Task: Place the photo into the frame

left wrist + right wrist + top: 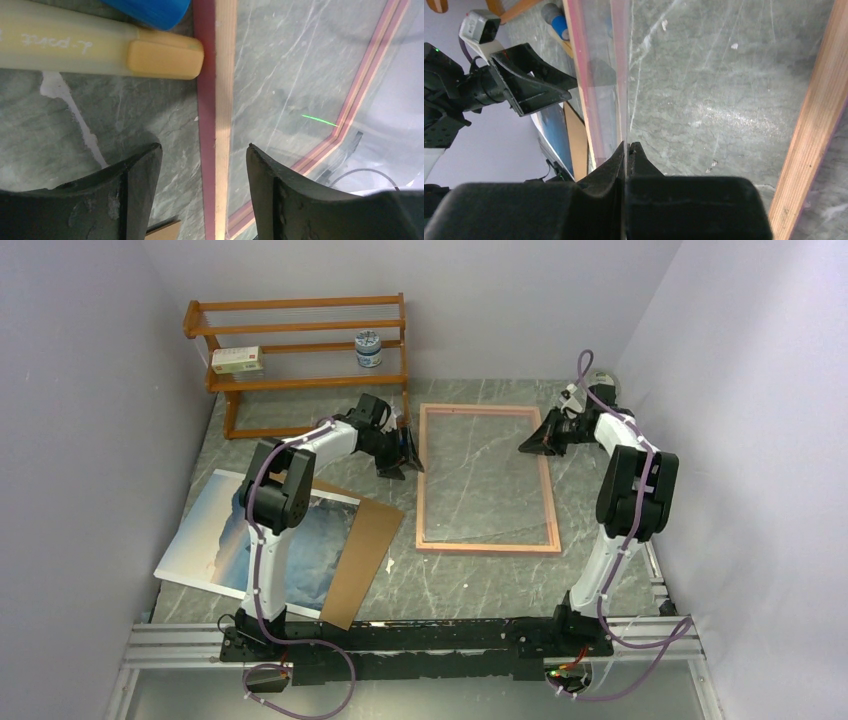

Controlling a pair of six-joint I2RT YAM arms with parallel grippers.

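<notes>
The frame (421,500) lies flat on the worktop (470,580), left fingers (135,190) spread astride its left rail, right fingers (599,175) pinching a thin clear pane (625,100). The photo (215,530) lies well left, touching a brown sheet (365,545)

1. The table (480,590) has a grey-green marbled top with pale veins, under soft, even light (a faint sheen shows near its middle).
2. Plain pale lilac walls (70,360) close in its left, far and right edges.
3. An orange wooden rack (300,330) with slatted shelves stands at the far left corner.
4. On its middle shelf sit a small white box (238,360) toward the left and a little jar (369,349) toward the right.
5. A silver metal rail (170,645) runs along the near edge.
</notes>
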